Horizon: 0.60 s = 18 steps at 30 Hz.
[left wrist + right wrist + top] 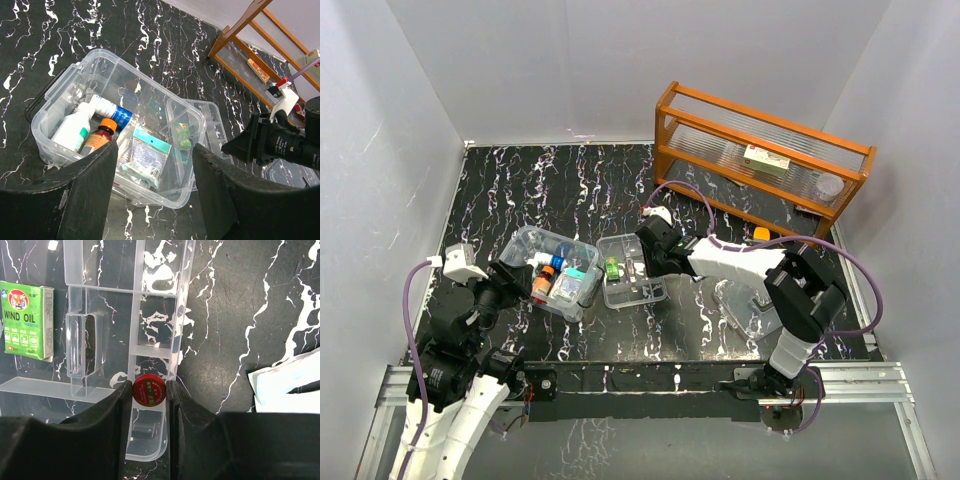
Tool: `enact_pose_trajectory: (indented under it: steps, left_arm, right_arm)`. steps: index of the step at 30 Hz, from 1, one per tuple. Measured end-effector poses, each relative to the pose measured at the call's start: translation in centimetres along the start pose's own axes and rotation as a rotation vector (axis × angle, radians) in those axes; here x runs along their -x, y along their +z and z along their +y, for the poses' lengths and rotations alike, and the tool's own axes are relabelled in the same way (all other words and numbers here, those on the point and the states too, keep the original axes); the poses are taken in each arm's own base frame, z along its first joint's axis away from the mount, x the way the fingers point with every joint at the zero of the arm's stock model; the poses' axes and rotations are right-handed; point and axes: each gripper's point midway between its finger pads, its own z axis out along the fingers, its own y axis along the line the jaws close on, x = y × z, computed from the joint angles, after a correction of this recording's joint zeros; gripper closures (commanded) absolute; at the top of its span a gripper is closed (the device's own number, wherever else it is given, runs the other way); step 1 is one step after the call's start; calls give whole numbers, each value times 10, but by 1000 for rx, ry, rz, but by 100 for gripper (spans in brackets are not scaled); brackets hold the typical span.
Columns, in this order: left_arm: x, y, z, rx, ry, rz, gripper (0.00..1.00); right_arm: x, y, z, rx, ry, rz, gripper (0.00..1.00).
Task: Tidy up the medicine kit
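Observation:
The medicine kit's clear box [525, 240] stands open at the left and holds a white bottle [75, 127], an orange-capped brown bottle [97, 137], a blue-and-white bottle [112, 111] and a teal packet [147, 155]. Its clear divided tray [645, 292] lies on the table just right of the box, with a green Wind Oil carton [26, 320] in it. My right gripper [149, 386] is opening around a small red round tin [149, 389], over the tray's narrow right compartment [150, 440]. My left gripper [155, 147] is open and empty above the box's near edge.
The clear lid [752, 305] lies on the table under my right arm. An orange wooden rack [760, 155] at the back right holds a small carton [767, 160] and a round tub [828, 186]. A white packet [287, 382] lies right of the tray.

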Motion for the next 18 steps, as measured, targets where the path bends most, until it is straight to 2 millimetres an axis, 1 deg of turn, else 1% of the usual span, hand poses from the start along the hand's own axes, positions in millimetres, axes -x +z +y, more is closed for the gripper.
enact_pose_trajectory:
  steps: [8,12,18]
  left_arm:
    - [0,0,0,0,0,0,40]
    - [0,0,0,0,0,0,40]
    - [0,0,0,0,0,0,40]
  right_arm:
    - [0,1,2,9,-8,5,64]
    - [2,-1,5,19,-13,8,59]
    - [8,-4,8,26,-16,5,58]
